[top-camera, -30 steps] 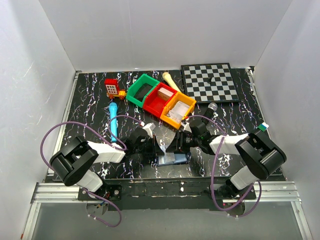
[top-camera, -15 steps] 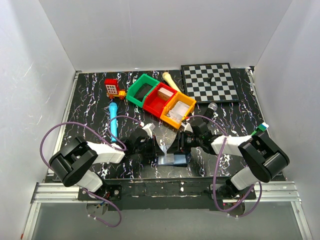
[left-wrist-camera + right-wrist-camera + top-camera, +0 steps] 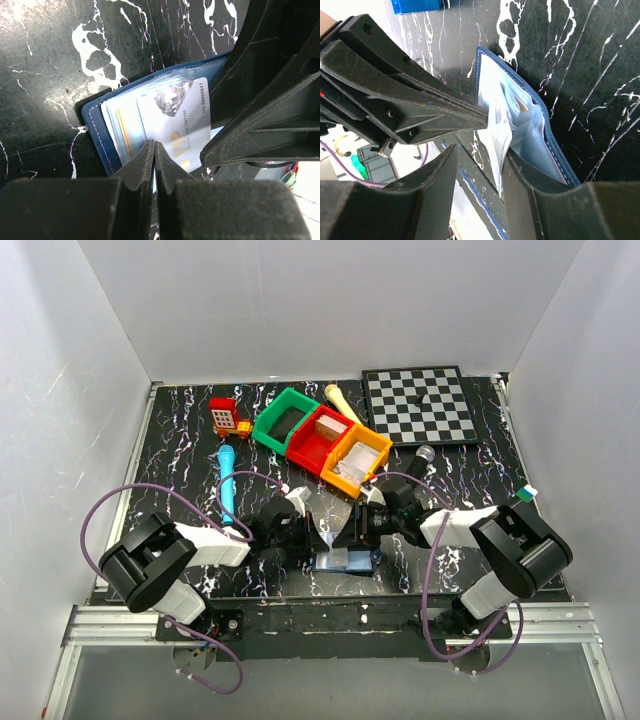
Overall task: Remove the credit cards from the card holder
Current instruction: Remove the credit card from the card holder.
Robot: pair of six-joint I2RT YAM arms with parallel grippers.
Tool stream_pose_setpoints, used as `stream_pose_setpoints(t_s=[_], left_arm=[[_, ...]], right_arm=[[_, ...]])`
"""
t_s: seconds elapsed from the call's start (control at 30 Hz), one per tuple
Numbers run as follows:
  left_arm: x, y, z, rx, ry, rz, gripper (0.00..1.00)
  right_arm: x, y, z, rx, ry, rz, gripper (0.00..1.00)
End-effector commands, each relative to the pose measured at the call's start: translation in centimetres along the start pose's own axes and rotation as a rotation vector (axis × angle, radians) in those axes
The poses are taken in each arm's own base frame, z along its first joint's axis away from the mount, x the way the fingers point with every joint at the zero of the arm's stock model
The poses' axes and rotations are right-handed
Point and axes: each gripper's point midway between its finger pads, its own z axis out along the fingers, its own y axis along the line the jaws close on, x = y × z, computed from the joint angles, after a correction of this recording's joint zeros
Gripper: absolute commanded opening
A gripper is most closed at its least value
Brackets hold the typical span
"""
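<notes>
Open on the counter [image 3: 180, 450], the card holder [image 3: 346, 561] is seen close to the near edge, hemmed in between the two hands. The left hand [image 3: 154, 149] is pressed together, its tip set against the fanned cards [image 3: 172, 117]; whether anything is pinched cannot be told. The right hand [image 3: 480, 155] is held spread, an edge of the cards standing loosely between its fingers [image 3: 520, 180]. Little room is left between the hands, while open counter is found to either side. Farther back, three bins [image 3: 320, 440] in green, red and orange are lined up beside a chessboard [image 3: 420, 405], with a light-blue microphone [image 3: 228, 485] at left. The black marbled surface is enclosed by white walls [image 3: 320, 300].
</notes>
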Motion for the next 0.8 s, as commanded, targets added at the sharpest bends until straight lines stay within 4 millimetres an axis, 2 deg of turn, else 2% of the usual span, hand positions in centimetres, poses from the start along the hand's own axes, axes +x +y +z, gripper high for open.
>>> stream_pose_setpoints(t_s=[0.0,0.13,0.5,0.77], left_arm=[[2.4,2.3,0.0,-0.068,0.077,0.011,0.00],[2.5,2.2,0.0,-0.061,0.081,0.017,0.00],[2.6,3.0,-0.3,-0.098,0.071,-0.013,0.00],[2.7,3.3,-0.6,-0.119,0.057,-0.027,0.16]], right_arm=[[-0.8,3.8,0.2,-0.136,0.028,-0.062,0.48],[-0.8,3.7,0.3,-0.135,0.029,-0.061,0.50],[-0.5,3.4,-0.1,-0.123,0.023,-0.063,0.46],[-0.5,3.2,-0.5,-0.109,0.014,-0.064,0.45]])
